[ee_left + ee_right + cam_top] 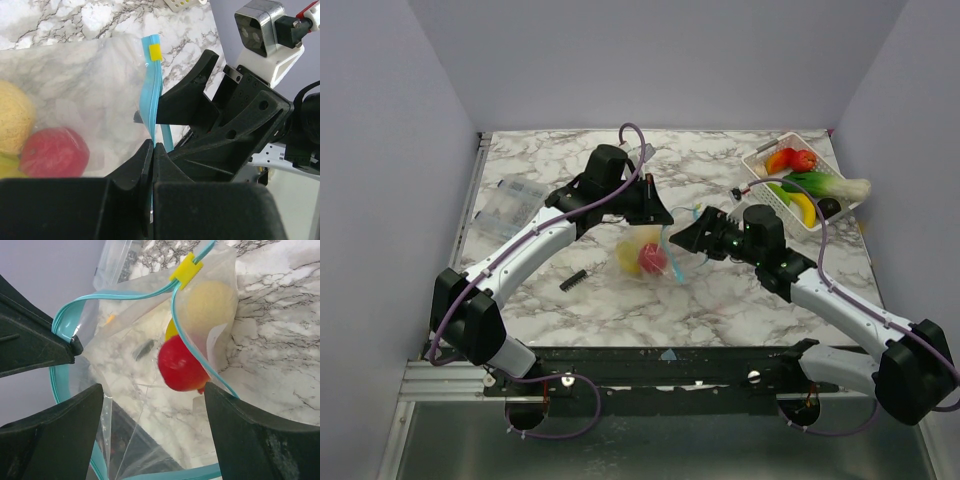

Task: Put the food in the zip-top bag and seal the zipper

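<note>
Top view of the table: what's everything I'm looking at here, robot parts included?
zip-top bag: one, clear, mid-table, mouth open
zipper: one, teal-blue with a yellow slider, along the bag's mouth
food in the bag: one red, one pale yellow, some brighter yellow behind
basket: one, white, far right corner
food in the basket: orange-red, green-and-white, yellow, dark pieces; count unclear
clear packet: one, left edge of the table
black bar: one, small, near-left of the bag
table: one, white-grey marble
left gripper: one, black, shut on the zipper
right gripper: one, black, open at the bag's mouth

Left hand (152, 146) clamped; right hand (154, 389) spread wide
</note>
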Robot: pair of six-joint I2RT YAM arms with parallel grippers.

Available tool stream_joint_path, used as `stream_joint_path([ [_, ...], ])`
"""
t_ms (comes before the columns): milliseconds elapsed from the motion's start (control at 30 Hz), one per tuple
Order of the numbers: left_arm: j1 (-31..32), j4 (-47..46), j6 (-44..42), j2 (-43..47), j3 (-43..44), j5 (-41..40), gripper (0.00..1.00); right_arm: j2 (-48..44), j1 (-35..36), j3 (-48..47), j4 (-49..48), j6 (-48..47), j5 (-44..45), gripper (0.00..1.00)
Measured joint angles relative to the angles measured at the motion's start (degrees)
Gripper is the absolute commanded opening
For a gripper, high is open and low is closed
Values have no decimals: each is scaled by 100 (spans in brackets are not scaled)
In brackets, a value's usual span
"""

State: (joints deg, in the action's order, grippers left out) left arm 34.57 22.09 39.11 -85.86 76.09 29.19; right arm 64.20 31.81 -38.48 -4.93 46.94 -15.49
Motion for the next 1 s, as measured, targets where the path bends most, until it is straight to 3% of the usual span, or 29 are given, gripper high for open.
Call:
stream_joint_path([
  [267, -48, 31, -46, 0, 0, -22, 0, -2, 2, -553, 601, -337, 293, 83],
  [433, -101, 31, -79, 4, -13, -87, 0, -2, 2, -1410, 1331, -879, 975, 73],
  [833, -136, 76, -280, 146, -92, -385, 0, 232, -96, -2736, 2205, -1803, 2671, 78],
  [1000, -151, 81, -317, 146, -92, -382, 0, 671, -811, -3150, 2284, -1864, 3121, 82],
])
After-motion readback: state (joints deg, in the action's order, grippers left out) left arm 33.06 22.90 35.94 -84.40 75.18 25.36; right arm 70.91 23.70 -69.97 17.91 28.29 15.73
